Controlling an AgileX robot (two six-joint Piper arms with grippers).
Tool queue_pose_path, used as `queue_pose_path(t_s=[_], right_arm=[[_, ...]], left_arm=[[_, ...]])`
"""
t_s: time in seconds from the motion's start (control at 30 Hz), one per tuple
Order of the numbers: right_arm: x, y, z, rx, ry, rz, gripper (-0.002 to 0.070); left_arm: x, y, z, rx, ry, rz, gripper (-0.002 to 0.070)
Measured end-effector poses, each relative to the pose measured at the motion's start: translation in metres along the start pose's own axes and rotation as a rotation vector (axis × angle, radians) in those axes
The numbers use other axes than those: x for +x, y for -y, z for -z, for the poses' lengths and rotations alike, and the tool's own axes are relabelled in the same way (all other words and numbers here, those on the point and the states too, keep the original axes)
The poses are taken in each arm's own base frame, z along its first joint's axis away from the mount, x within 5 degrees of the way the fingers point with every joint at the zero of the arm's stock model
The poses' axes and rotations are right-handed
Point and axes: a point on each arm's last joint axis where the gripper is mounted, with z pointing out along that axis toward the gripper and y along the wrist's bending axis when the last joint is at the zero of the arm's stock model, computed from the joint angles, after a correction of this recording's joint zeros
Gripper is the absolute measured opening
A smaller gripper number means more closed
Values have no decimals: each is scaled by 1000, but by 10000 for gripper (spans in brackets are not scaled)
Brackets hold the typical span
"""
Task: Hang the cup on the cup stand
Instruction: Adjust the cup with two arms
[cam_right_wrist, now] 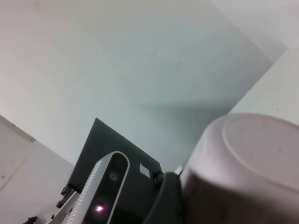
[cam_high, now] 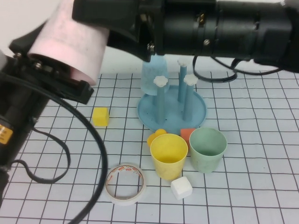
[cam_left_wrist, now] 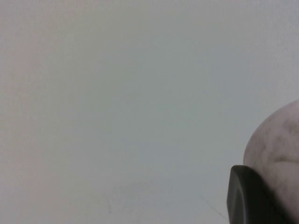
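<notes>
The left gripper (cam_high: pixel 70 70), at ten o'clock, has its fingers clamped on the pink cup (cam_high: pixel 70 42). The right gripper (cam_high: pixel 100 21) meets the cup at twelve, fingers spread wide. The cup stand (cam_high: pixel 172 109) sits mid-bench.

light blue cup (cam_high: pixel 153 77) covering one peg, yellow cup (cam_high: pixel 168 155) and green cup (cam_high: pixel 207 149) crowding cup stand (cam_high: pixel 196 112) front

table (cam_high: pixel 261 186): white, black grid | centre: cup stand (cam_high: pixel 196 114) | below it: yellow cup (cam_high: pixel 168 156); green cup (cam_high: pixel 207 150) (upright) | lower left: tape roll (cam_high: pixel 125 183)

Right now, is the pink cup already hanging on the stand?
No, the pink cup is up in the left hand, well clear of the stand.
</notes>
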Motion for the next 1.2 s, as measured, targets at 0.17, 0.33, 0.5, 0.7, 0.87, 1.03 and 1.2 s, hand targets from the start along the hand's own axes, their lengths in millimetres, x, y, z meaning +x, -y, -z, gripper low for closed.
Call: queue_pose_path(t_s=[0.17, 0.33, 0.5, 0.7, 0.87, 1.03, 1.2], right_arm=[[2, 10, -5, 12, -1, -25, 629], [1, 10, -5, 13, 6, -29, 620], [1, 11, -5, 14, 8, -32, 597], [2, 11, -5, 14, 8, -28, 596], [1, 12, -6, 23, 12, -7, 587], [0, 14, -4, 30, 19, 3, 587], [-7, 19, 3, 45, 35, 40, 587]], left_arm=[[6, 0, -2, 8, -20, 6, 41], [7, 0, -2, 6, -19, 7, 41], [7, -1, -2, 5, -19, 9, 41], [7, -1, -2, 2, -26, -4, 69], [9, 0, -2, 12, -38, -43, 258], [10, 0, -2, 11, -59, -59, 438], [11, -1, -1, 5, -86, -57, 471]])
